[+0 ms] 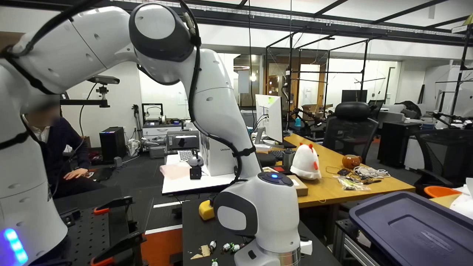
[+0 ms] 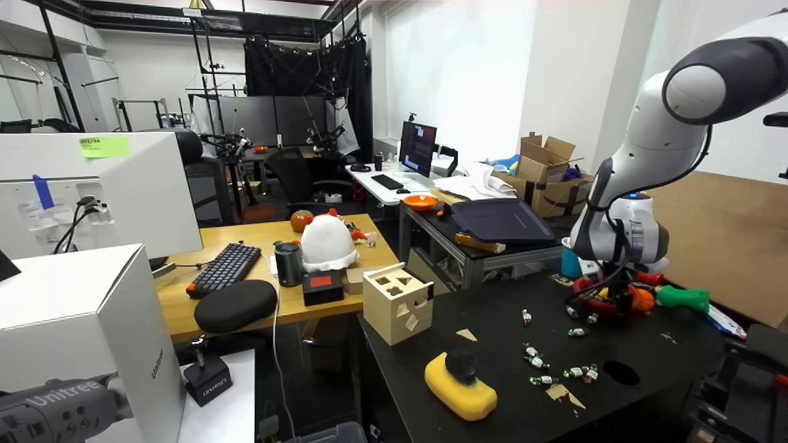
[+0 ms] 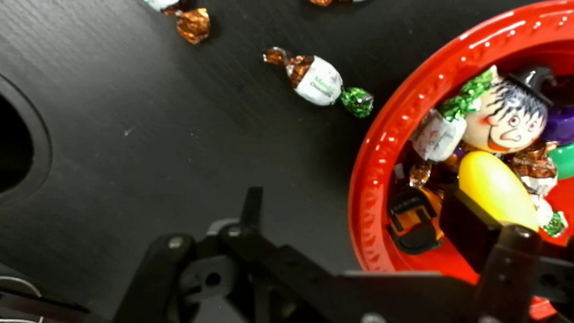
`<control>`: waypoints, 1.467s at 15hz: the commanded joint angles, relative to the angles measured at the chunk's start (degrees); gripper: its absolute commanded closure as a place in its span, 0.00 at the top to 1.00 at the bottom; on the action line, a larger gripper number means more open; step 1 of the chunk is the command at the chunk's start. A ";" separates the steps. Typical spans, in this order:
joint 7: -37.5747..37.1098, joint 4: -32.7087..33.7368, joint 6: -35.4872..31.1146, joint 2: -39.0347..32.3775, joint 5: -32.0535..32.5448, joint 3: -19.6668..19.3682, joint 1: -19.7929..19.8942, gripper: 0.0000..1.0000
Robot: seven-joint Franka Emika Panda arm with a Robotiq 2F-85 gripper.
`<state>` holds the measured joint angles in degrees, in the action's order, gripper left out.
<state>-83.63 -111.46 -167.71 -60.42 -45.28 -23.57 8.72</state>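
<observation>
The tool (image 3: 356,195), built of black linked bars, is positioned at the edge of a red bowl (image 3: 370,179). Its two fingers are set wide apart, and part of the bowl's rim is framed in the gap between them. The bowl is located at 3 o'clock in the wrist view; it is round and glossy, with a beaded pattern formed along the rim. Inside it, a smooth yellow egg-shaped piece (image 3: 493,184) is overlapped by the finger at 4 o'clock; whether contact is made cannot be told. Counted from the egg-shaped piece, a ball with a painted face (image 3: 504,116) is seated at 12 o'clock, a foil-twisted sweet (image 3: 439,134) at 10 o'clock and a black-and-orange piece (image 3: 415,220) at 8 o'clock. Outside the bowl, at 1 o'clock, a barrel-shaped wrapped sweet (image 3: 319,83) with crinkled copper and green ends is laid on the black, faintly grained counter (image 3: 202,134). In an exterior view, counted from the bowl, torn cardboard scraps (image 2: 557,392) are seen at 7 o'clock, a rounded yellow block (image 2: 454,391) with a black top at 8 o'clock, and a pale wooden cube (image 2: 388,314) with shaped cut-outs at 9 o'clock.
</observation>
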 commanded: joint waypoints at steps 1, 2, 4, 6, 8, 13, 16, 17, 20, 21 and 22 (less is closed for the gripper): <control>-1.46 0.47 -1.89 0.43 1.04 1.00 0.80 1.00; -0.92 0.49 -2.38 0.75 0.90 1.54 1.15 1.00; -0.11 1.13 -3.04 1.04 0.80 2.66 1.74 1.00; 0.56 1.81 -4.22 1.26 0.60 3.96 2.39 1.00; 0.97 2.40 -4.98 1.27 0.61 5.02 2.90 1.00; -0.35 3.03 -4.53 0.53 1.01 4.57 2.03 1.00; -2.47 1.97 -3.13 0.37 1.22 2.46 0.20 1.00; -2.97 1.50 -2.76 0.41 1.25 1.90 -0.27 1.00; -5.29 0.29 -0.86 0.30 1.65 -0.22 -2.01 1.00; -5.63 0.23 -0.09 0.29 1.98 -0.54 -2.19 1.00; -5.91 0.25 0.50 0.35 2.34 -0.63 -2.19 1.00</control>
<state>-86.03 -109.83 -169.85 -60.87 -45.11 -22.56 8.06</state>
